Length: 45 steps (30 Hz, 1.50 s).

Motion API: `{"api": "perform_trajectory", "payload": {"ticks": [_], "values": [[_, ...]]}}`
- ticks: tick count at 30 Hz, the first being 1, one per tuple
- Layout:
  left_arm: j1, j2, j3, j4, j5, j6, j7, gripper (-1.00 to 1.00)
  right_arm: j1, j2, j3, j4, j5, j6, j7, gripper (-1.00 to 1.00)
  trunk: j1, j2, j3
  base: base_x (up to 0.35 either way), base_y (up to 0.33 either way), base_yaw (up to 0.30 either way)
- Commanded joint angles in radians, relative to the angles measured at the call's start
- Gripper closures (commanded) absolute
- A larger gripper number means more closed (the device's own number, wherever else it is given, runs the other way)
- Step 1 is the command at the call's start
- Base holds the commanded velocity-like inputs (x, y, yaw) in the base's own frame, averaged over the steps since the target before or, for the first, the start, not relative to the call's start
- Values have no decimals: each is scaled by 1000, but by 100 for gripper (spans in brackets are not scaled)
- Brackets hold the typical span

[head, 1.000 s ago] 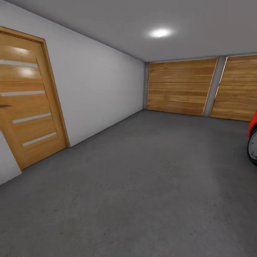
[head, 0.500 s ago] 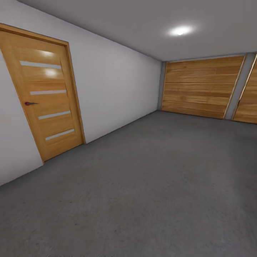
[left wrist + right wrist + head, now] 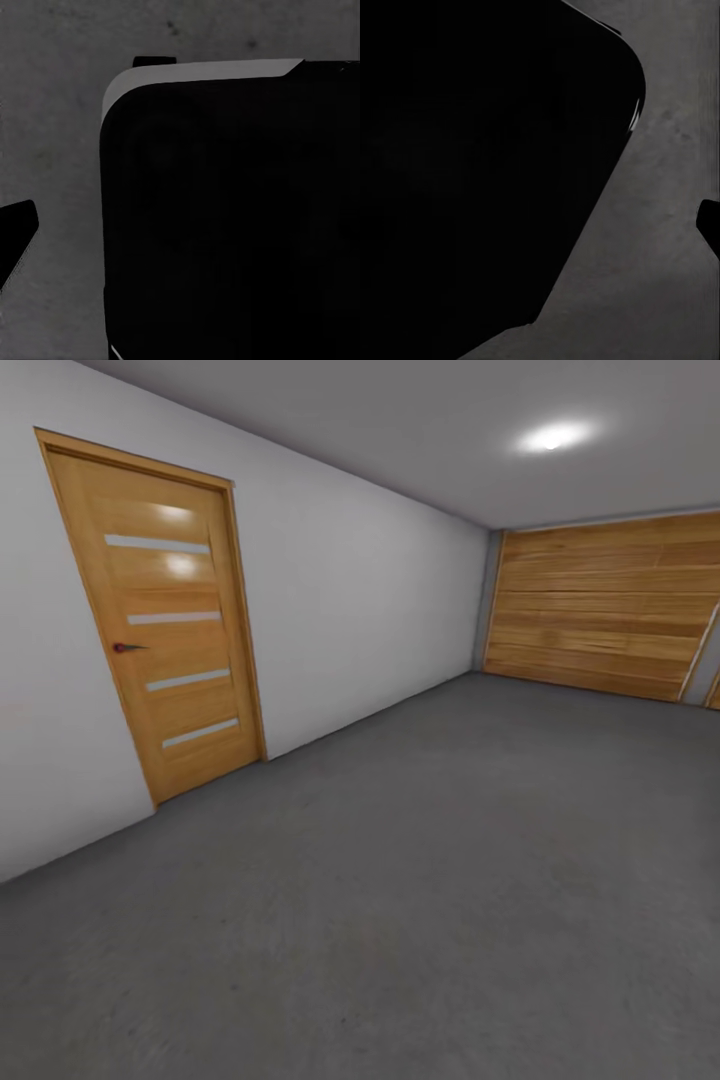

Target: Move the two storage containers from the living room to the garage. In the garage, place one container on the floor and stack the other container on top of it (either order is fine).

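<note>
Head view: the garage stands bare, its dark grey floor (image 3: 420, 880) running to a plank garage door (image 3: 610, 610); a wooden door (image 3: 165, 630) sits in the white wall (image 3: 360, 610) at left; no storage containers are visible here, so where they are I cannot tell.

Left wrist view: a black rounded body (image 3: 225, 217) hangs over speckled concrete; whether the left pincer is spread or pressed together I cannot tell.

Right wrist view: a dark bulk (image 3: 480, 172) over concrete; the right pincer's state is likewise unclear.

Judging by this, the robot is in transit; steering well clear of the wall seems wise.
</note>
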Motion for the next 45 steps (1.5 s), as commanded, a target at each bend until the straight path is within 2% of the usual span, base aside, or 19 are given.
{"api": "perform_trajectory", "payload": {"ticks": [1, 21, 32, 37, 45], "values": [[0, 0, 1, 0, 1, -3, -1, -100, 0, 0, 7, 0, -8, -3, 0, -100, 1, 0, -1, 316, 0, 9], [0, 1, 1, 0, 1, -2, -1, -100, 0, 2, 7, 0, -8, -3, 0, -100, 1, 0, -1, 321, 0, 3], [0, 1, 1, 0, 2, -2, -1, -100, 0, 0, 7, 0, -8, -3, 1, -100, 1, 0, -1, 321, 0, 162], [0, 1, 0, 0, 21, -2, -2, -100, 0, 1, 9, 0, -8, -3, 2, -100, 1, 0, -1, 321, 0, 8], [0, 0, 1, 0, 22, -2, -2, -100, 0, 2, 9, 0, -8, -3, 2, -100, 1, 0, -1, 321, 0, 0]]}}
